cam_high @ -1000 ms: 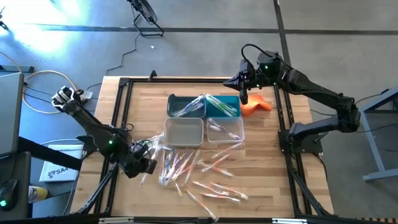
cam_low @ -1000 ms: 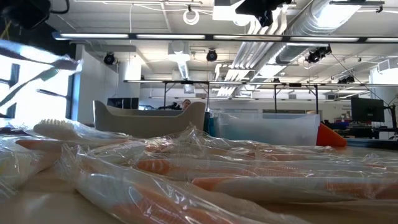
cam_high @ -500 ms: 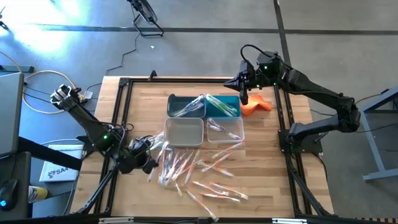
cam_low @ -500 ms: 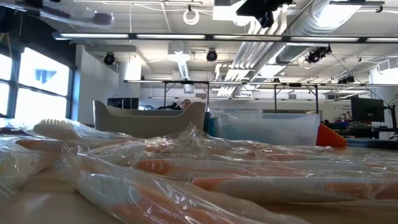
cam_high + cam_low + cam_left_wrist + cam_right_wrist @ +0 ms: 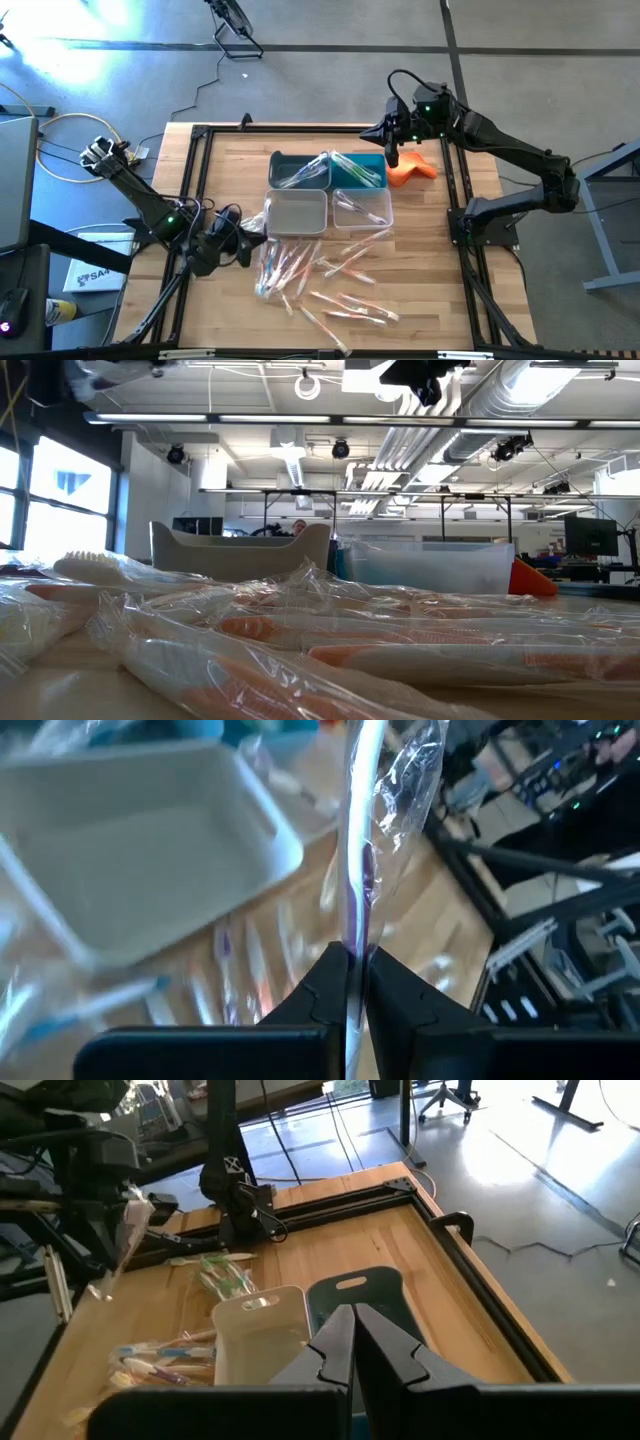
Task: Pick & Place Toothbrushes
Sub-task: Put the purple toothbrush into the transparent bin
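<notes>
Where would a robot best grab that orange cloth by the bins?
Probably at a raised fold near the middle of the orange cloth, coming straight down from above. It lies crumpled on the wood beside the teal bin, so low edges give little to pinch.

You have four bins [image 5: 327,190] grouped two by two at the middle of the table [image 5: 420,290]. A cloth [image 5: 412,170] lies just right of the far pair. Loose toothbrushes [image 5: 320,275] are scattered on the table in front of the near pair, more lie in the two far bins and the near right one. The left gripper [image 5: 243,250] sits left of the scatter, the right gripper [image 5: 391,150] above the far right bin's edge.
</notes>
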